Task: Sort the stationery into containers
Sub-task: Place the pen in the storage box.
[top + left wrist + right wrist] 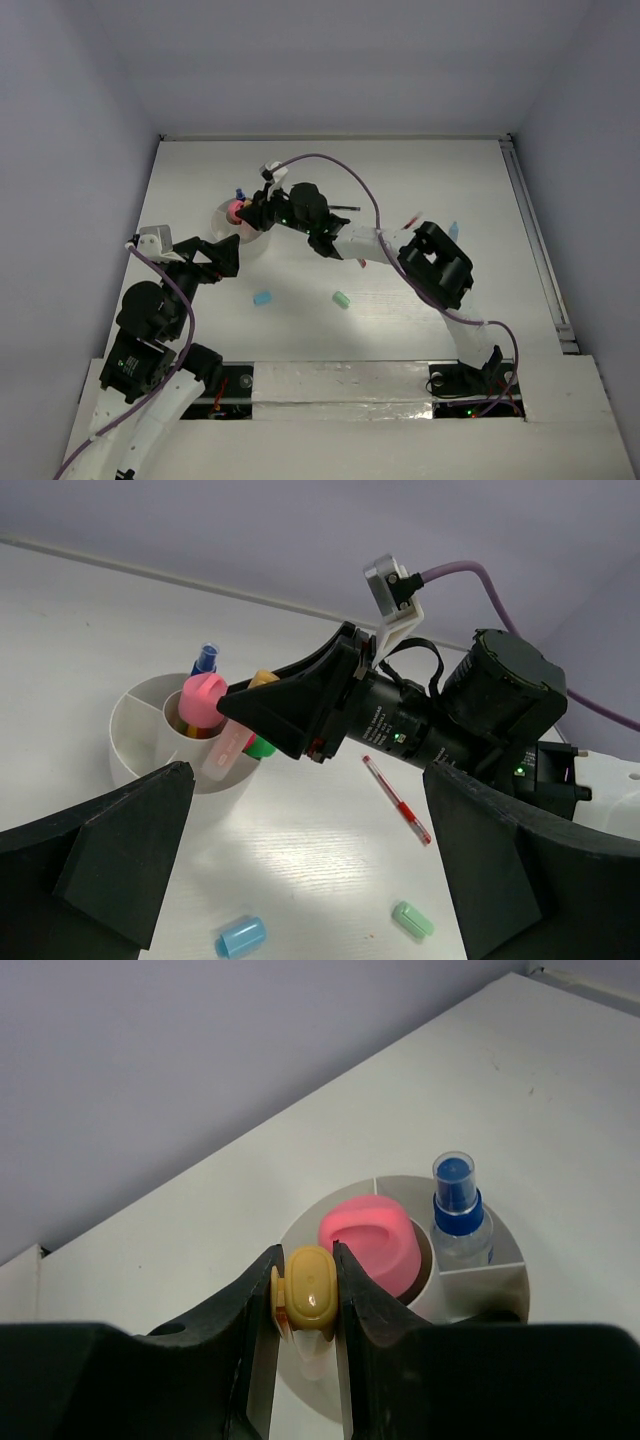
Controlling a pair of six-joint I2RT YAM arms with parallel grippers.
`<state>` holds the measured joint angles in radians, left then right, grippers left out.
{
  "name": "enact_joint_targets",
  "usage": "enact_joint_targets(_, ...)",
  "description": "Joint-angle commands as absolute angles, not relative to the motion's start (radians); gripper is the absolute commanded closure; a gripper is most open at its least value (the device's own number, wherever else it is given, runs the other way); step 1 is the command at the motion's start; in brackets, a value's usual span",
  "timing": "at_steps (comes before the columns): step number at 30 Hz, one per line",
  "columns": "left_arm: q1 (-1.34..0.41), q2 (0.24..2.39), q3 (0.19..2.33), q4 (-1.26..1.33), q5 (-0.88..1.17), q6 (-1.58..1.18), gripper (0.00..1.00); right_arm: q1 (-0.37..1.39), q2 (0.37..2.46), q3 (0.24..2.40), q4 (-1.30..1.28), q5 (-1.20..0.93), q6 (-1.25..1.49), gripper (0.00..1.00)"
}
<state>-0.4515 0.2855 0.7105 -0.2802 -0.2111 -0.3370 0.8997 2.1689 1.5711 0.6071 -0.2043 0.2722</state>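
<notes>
The white divided cup stands at the table's left middle. A pink marker and a blue-topped clear spray bottle stand in it. My right gripper is shut on a yellow-capped marker, held upright over the cup's near rim; it also shows in the top view. A green marker end shows under that gripper. My left gripper is open and empty, just near of the cup. A light-blue eraser, a mint eraser and a red pen lie on the table.
A black pen lies right of the right wrist. A small blue-white item and a red one lie at the right. The right arm stretches across the middle. Walls close in the table on three sides.
</notes>
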Motion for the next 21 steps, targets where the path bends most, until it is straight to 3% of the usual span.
enact_joint_targets(1,-0.451,0.275,0.706,-0.23,-0.212,-0.322,0.01,0.905,2.171,1.562,0.684,-0.176,0.241,0.99)
enact_joint_targets(4,-0.451,0.275,0.706,-0.232,-0.212,-0.322,0.01,0.905,2.169,1.56,0.683,-0.176,0.236,0.91)
enact_joint_targets(12,-0.451,0.275,0.704,-0.23,-0.21,-0.324,0.01,0.914,2.137,1.537,0.689,-0.184,0.232,0.43)
enact_joint_targets(16,-0.451,0.275,0.703,-0.23,-0.21,-0.327,0.01,0.914,2.109,1.523,0.686,-0.193,0.233,0.34)
enact_joint_targets(21,-0.451,0.276,0.703,-0.23,-0.21,-0.327,0.01,0.914,2.048,1.453,0.709,-0.183,0.244,0.34)
